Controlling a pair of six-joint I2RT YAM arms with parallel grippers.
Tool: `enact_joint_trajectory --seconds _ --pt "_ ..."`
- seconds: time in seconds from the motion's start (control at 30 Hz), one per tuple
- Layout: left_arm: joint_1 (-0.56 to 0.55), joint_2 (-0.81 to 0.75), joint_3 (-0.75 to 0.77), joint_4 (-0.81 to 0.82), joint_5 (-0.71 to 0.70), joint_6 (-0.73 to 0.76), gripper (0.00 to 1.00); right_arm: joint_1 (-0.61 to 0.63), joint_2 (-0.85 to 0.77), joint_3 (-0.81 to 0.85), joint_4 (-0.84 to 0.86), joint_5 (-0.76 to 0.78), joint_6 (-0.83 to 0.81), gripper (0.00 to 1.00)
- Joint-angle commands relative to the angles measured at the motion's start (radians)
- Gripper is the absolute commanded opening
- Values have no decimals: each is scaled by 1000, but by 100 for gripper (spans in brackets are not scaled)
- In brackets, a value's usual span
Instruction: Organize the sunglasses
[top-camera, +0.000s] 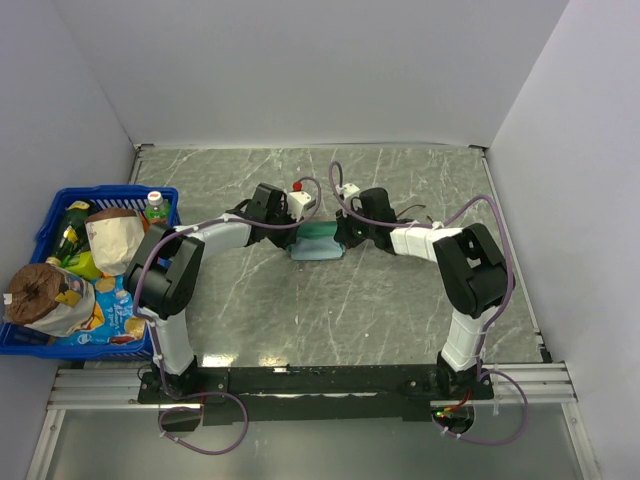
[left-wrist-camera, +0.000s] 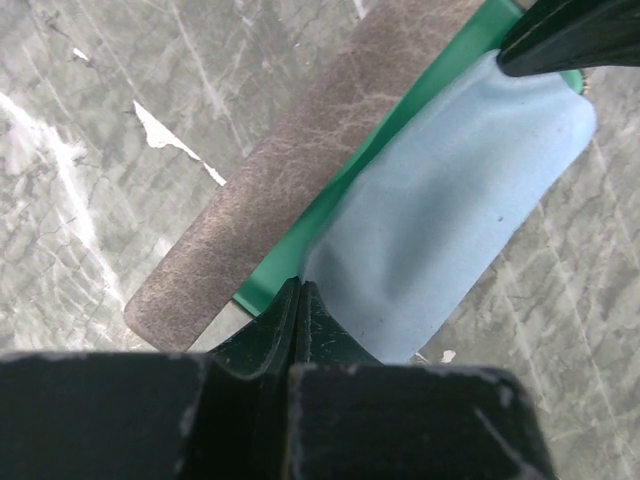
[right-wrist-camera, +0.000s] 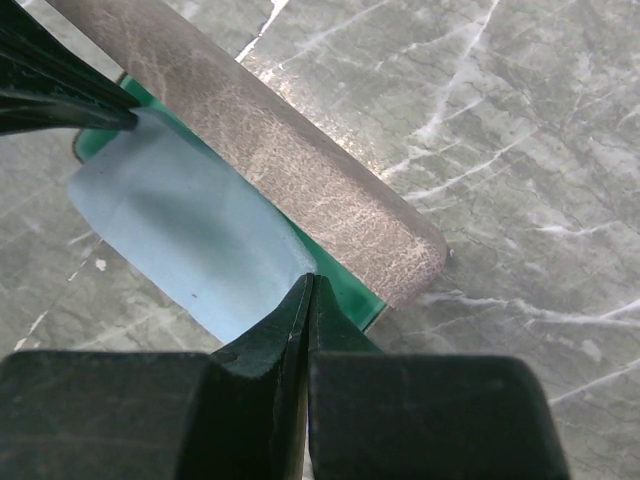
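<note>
You can't see the sunglasses in any view; judging by the setup, they lie hidden under the light blue cloth (left-wrist-camera: 450, 210), just ahead of both fingertips. The cloth drapes over the open teal-lined case (left-wrist-camera: 300, 170). Your left gripper (left-wrist-camera: 300, 290) and right gripper (right-wrist-camera: 308, 285) are each clamped tight on opposite cloth ends, seemingly to spread it flat.
</note>
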Motion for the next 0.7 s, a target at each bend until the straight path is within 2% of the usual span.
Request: enact_joint_trajectory --seconds 0.0,0.67 --pt "-9 -52 -7 49 -44 -1 1 14 -49 -6 63 25 -24 0" --pt "-35 -53 -18 62 -107 7 1 44 -61 -34 117 101 -76 0"
